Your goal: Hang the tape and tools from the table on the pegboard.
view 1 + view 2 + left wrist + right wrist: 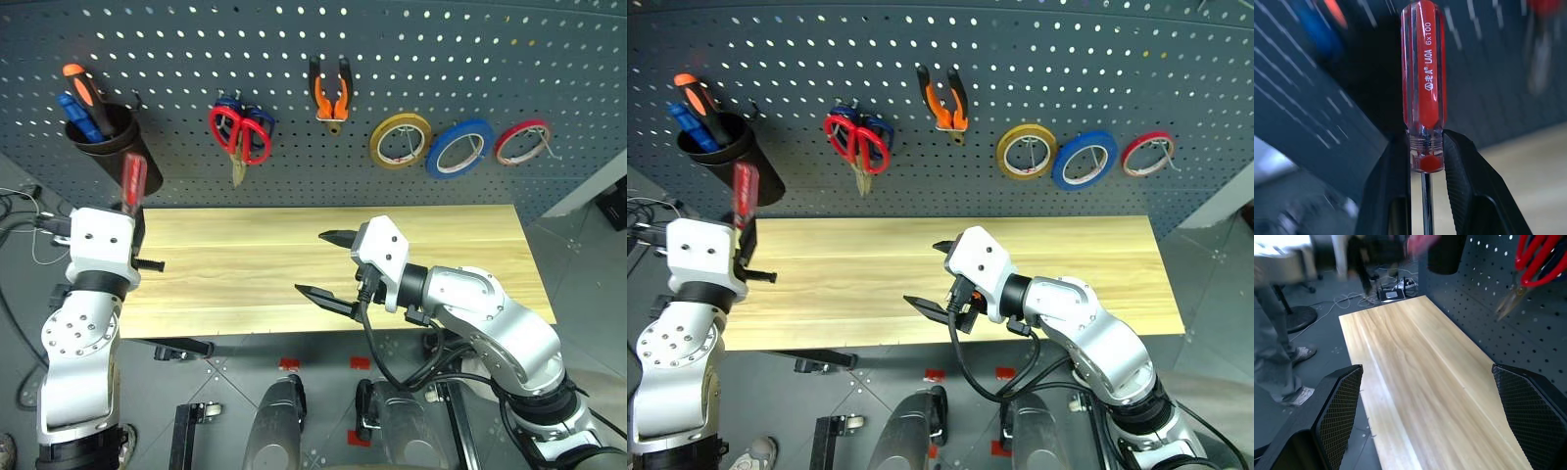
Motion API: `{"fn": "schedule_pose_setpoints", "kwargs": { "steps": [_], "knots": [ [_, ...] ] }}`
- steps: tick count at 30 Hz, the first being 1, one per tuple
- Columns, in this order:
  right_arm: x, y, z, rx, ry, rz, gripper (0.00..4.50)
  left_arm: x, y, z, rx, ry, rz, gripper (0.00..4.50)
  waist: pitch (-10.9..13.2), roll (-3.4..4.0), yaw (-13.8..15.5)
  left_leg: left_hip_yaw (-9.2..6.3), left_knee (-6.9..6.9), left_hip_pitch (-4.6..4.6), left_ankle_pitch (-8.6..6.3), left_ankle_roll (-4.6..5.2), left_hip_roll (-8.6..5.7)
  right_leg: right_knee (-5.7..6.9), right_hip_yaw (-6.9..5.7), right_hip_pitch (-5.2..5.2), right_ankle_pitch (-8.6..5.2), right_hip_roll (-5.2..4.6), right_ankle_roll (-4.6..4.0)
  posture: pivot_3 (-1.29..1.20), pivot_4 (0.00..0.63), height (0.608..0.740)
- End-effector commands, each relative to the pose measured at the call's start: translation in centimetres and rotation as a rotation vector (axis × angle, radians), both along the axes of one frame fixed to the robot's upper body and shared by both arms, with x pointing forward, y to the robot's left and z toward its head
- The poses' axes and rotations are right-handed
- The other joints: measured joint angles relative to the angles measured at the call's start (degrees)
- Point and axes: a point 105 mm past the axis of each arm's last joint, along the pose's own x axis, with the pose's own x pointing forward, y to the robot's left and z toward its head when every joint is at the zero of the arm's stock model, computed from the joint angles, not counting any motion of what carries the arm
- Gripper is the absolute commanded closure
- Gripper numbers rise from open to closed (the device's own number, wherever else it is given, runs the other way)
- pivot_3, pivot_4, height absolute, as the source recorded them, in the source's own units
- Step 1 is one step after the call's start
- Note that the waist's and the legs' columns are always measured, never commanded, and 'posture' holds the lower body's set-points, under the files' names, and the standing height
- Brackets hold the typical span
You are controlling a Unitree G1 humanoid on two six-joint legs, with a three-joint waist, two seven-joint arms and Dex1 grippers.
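My left gripper (134, 208) is shut on the red-handled screwdriver (133, 180), which stands upright just below the black cup (115, 145). In the left wrist view its fingers (1462, 171) clamp the base of the clear red handle (1424, 73), with the shaft running down between them. On the dark pegboard (411, 59) hang the blue tape (458, 149), the orange-and-black pliers (331, 93) and the red scissors (238, 132). My right gripper (313, 262) is open and holds nothing, level over the middle of the wooden table (225, 264).
The cup holds an orange screwdriver (83, 90) and a blue one (76, 110). Blue-handled scissors hang behind the red pair. A yellow ring (400, 140) and a red ring (522, 142) flank the blue tape. A person's legs (1273, 357) stand beyond the table's left end, near cables.
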Motion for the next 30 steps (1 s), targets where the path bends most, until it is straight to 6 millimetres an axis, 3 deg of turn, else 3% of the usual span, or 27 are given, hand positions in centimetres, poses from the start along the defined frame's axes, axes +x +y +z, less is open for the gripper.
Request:
{"fn": "schedule_pose_setpoints", "kwargs": {
  "steps": [1,8,14,19,21,24,27,30],
  "knots": [
    [-0.6,0.2,1.6,0.059,-0.044,0.033,0.00,-0.5,-0.1,5.1,-0.035,-0.204,0.025,3.91,-0.01,-0.01,0.77,-0.03,0.01,0.00,0.00,0.01,0.00,0.02,-0.04,0.00,0.00,0.01,0.00,0.05,0.257,0.740],
    [-0.1,0.7,3.3,0.121,-0.061,0.029,0.00,2.4,1.7,14.9,-0.207,-0.436,-0.084,3.91,-0.13,-0.24,0.98,-0.12,0.09,-0.04,0.04,-0.04,-0.01,0.05,-0.16,0.02,0.07,0.05,0.06,0.04,0.253,0.740],
    [0.0,0.7,4.3,0.164,-0.051,0.021,0.00,3.5,2.2,18.1,-0.196,-0.502,-0.137,3.91,-0.16,-0.26,0.52,0.02,0.02,-0.04,0.05,-0.06,-0.03,-0.08,-0.10,0.00,0.06,0.05,0.05,0.02,0.244,0.740],
    [0.0,0.7,4.5,0.166,-0.054,0.013,0.00,4.1,3.1,17.3,-0.210,-0.495,-0.115,3.91,-0.16,-0.27,0.41,0.02,0.05,-0.08,0.05,-0.06,-0.02,-0.10,-0.15,-0.03,0.05,0.05,0.03,0.01,0.245,0.740],
    [0.0,0.7,4.5,0.167,-0.056,0.010,0.00,4.3,3.2,16.2,-0.201,-0.480,-0.109,3.91,-0.16,-0.27,0.36,0.03,0.09,-0.07,0.05,-0.06,-0.02,-0.05,-0.11,-0.03,0.05,0.04,0.03,0.01,0.245,0.740],
    [0.0,0.9,4.7,0.175,-0.056,0.012,0.00,5.5,3.6,12.9,-0.237,-0.420,-0.092,3.91,-0.18,-0.27,0.24,0.04,0.12,-0.02,0.06,-0.06,-0.02,0.04,-0.07,-0.02,0.05,0.04,0.03,0.01,0.247,0.740],
    [0.0,0.8,4.7,0.176,-0.053,0.012,0.00,5.4,4.0,11.5,-0.295,-0.417,-0.078,2.87,-0.20,-0.30,0.20,0.01,0.15,-0.01,0.07,-0.07,0.00,0.08,-0.10,-0.01,0.05,0.04,0.02,0.00,0.249,0.740],
    [0.0,0.8,4.6,0.174,-0.052,0.008,0.00,5.0,3.6,11.4,-0.306,-0.443,-0.079,1.92,-0.24,-0.38,-0.03,0.00,0.17,-0.03,0.08,-0.06,-0.01,0.08,-0.10,0.00,0.06,0.04,0.02,0.00,0.249,0.740]
  ]
}}
